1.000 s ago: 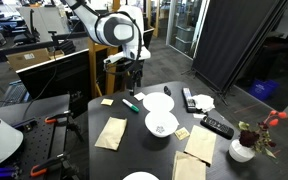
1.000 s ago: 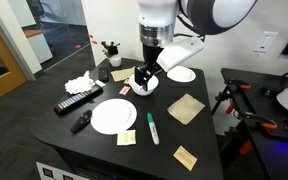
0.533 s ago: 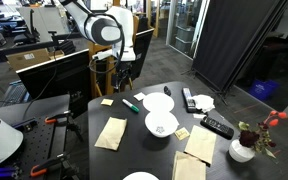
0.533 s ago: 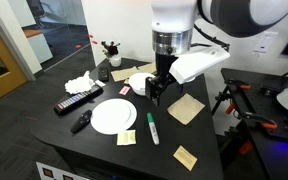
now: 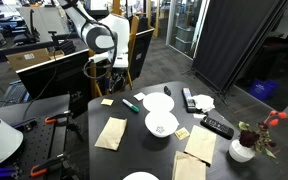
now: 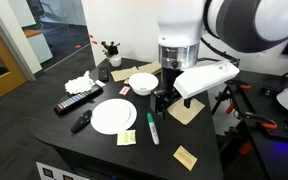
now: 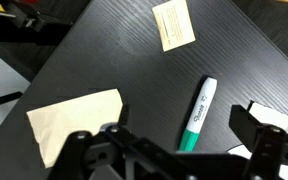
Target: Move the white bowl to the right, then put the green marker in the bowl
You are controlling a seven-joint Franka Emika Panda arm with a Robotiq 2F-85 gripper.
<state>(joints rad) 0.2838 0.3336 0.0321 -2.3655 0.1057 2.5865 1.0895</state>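
Observation:
The white bowl (image 6: 142,82) with a dark centre mark stands on the black table; it also shows in an exterior view (image 5: 161,124). The green marker (image 6: 152,128) lies flat to the right of the plain white plate (image 6: 113,115), and shows in an exterior view (image 5: 130,106). My gripper (image 6: 162,100) hangs open above the table, to the right of the bowl and just beyond the marker's far end. In the wrist view the marker (image 7: 197,115) lies between the spread fingers of the gripper (image 7: 189,125), untouched.
Two black remotes (image 6: 77,100) (image 6: 81,121) lie left of the plate. A brown napkin (image 6: 186,108) lies under the gripper's right side, with sticky notes (image 6: 127,137) (image 6: 186,156) near the front. A flower vase (image 5: 242,150) stands at a table corner.
My gripper has left the white bowl's rim and moved right and nearer the table's front, ending above the marker. The bowl stays where it was released.

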